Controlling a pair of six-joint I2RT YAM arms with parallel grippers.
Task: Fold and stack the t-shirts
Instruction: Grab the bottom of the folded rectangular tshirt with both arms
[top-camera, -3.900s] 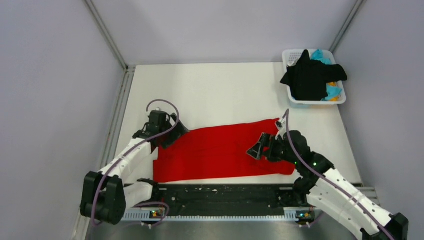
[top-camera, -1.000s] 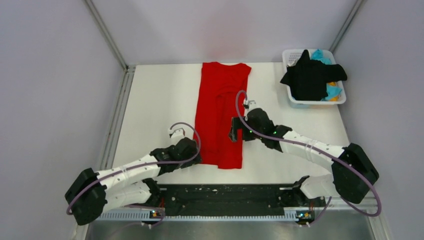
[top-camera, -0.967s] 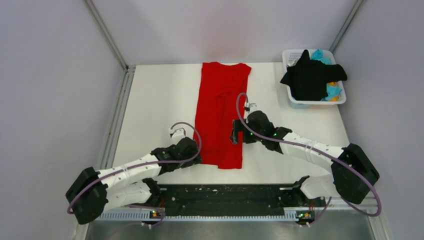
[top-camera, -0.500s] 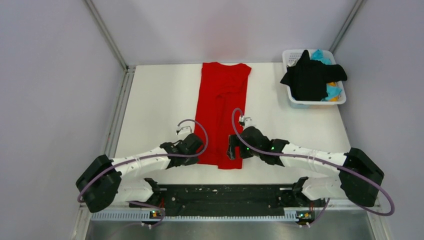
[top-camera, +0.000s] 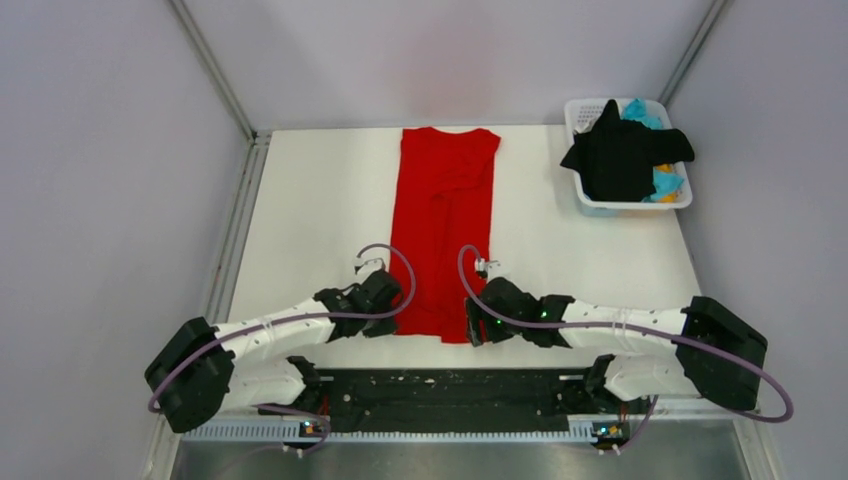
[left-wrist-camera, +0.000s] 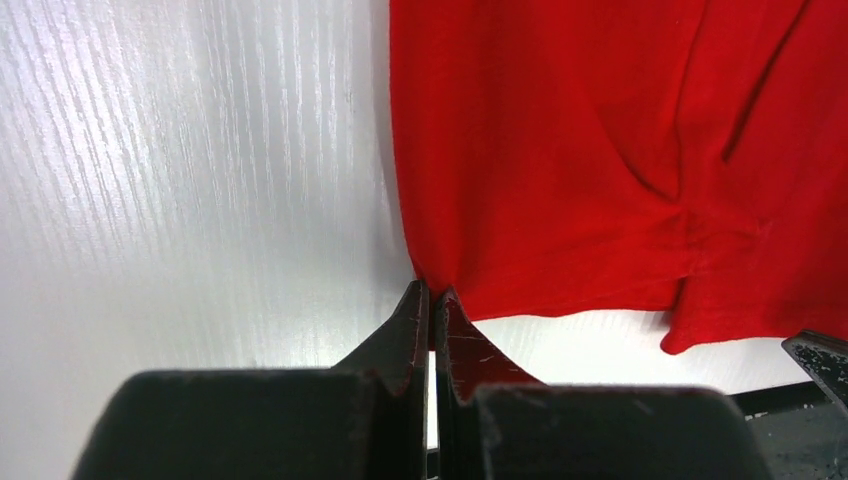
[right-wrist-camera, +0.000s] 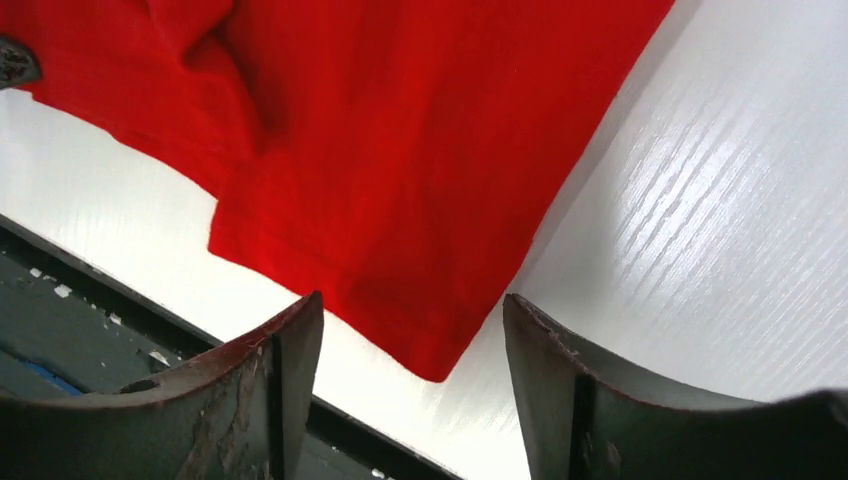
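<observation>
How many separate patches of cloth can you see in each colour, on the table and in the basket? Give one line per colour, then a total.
Red t-shirt: 1
Black t-shirt: 1
Cyan cloth: 2 patches
Orange cloth: 2 small bits
Total: 6

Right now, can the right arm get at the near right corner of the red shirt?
Probably yes: the right gripper hangs over that corner of the red shirt, jaws open to either side, with nothing between.
</observation>
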